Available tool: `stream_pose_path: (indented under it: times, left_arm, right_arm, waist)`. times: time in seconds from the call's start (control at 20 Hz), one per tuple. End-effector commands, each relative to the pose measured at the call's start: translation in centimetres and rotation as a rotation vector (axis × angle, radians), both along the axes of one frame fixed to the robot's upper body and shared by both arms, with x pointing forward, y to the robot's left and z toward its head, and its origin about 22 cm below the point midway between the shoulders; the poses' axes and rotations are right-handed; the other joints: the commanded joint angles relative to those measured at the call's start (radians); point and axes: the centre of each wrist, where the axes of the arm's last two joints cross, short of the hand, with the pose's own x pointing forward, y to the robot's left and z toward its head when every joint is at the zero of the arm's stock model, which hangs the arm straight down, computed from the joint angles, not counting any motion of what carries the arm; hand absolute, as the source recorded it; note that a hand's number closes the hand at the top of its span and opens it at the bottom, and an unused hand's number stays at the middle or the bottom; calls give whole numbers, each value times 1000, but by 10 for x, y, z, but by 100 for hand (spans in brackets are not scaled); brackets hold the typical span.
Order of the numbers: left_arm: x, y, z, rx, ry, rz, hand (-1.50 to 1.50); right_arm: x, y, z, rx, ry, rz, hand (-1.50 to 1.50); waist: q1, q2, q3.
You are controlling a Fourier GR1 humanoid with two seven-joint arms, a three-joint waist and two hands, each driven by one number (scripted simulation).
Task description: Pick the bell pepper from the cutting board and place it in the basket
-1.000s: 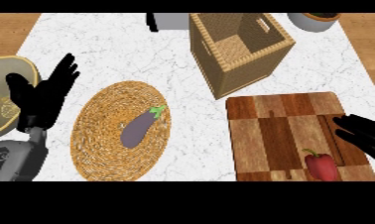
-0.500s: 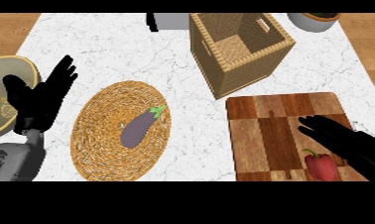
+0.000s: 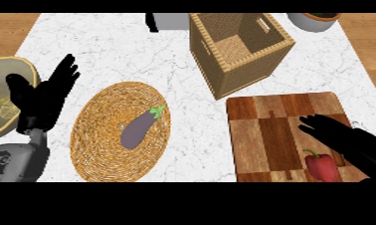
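One risk: the right hand (image 3: 339, 138), released above the pepper (image 3: 322, 166), may push it off the board (image 3: 268, 134).

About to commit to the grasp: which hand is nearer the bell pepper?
Right. The right hand is over the cutting board, just above the bell pepper. The left hand rests open at the counter's far left, beyond the woven mat.

You see the black right hand (image 3: 343, 137), fingers straight, over the wooden cutting board (image 3: 268, 132), just beside the red bell pepper (image 3: 322, 166).
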Motion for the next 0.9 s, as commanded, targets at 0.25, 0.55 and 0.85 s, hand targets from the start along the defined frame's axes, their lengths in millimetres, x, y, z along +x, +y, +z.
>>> stream_pose_path:
  times: [0.25,0.55,0.85]
  left_arm:
    - [15,-3,8,19,16,6,0]
    - [12,-7,-10,8,8,0,0]
    - [4,15,4,-3,-15,-8,0]
  right_arm:
    - [3,-12,-2,46,52,61,-150]
    - [-15,-9,-8,41,59,103,-150]
    - [-27,2,-34,-19,4,38,-150]
  waist:
    - [-2,0,0]
    - [-5,0,0]
    - [-4,0,0]
